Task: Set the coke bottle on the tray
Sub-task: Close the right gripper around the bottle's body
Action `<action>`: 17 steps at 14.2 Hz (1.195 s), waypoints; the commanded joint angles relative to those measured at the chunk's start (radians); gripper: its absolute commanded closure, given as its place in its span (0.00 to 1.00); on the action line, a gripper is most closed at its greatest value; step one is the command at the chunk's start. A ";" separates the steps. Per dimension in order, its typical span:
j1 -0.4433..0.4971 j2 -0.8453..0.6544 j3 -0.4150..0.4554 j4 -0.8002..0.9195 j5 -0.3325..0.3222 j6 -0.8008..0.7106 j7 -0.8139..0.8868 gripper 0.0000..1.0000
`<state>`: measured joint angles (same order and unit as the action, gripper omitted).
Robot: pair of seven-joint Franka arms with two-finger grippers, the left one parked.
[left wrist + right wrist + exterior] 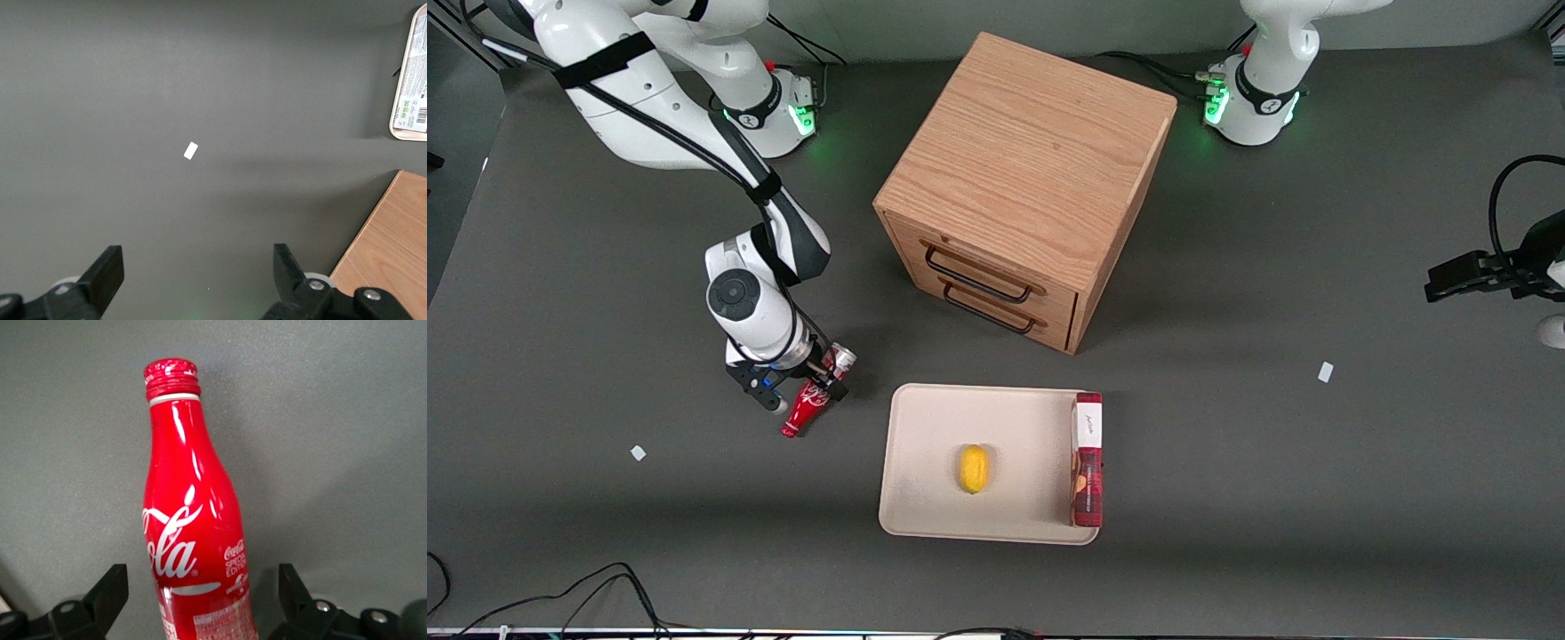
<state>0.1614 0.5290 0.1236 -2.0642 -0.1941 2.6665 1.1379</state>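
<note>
While your gripper (811, 388) sits low over the dark matte table (605, 293), toward the working arm's end and beside the tray, its black fingers (107, 593) stand spread wide on either side of the coke bottle (815, 396), with clear gaps showing between pads and bottle in the wrist view, so nothing is clamped. You've got a glossy red contoured bottle (190, 547), white script, ribbed red cap on a narrow neck, silvery wide end; it lies on its side on the table, neck pointing nearer the front camera, base tucked under the gripper. It's off the tray (925, 427), just beside the tray's rounded edge with a strip of bare table between. The tray is a smooth cream rectangle with a low rim and rounded corners. A small yellow oval fruit (974, 468) sits near its middle; a long red box with a white end (1088, 458) lies along the rim at the parked arm's side. That leaves you open tray floor on the bottle's side of the fruit. The wood-grain drawer cabinet (1027, 178) with two dark wire handles stands farther from the front camera than the tray, well apart from the bottle.
</note>
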 commanded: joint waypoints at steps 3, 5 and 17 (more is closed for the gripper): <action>0.012 0.014 -0.007 0.022 -0.034 0.003 0.045 0.00; 0.012 0.014 -0.007 0.022 -0.036 0.003 0.045 0.04; 0.012 0.002 -0.005 0.019 -0.054 0.001 0.066 1.00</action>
<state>0.1624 0.5305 0.1236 -2.0537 -0.2159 2.6666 1.1597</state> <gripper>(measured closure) 0.454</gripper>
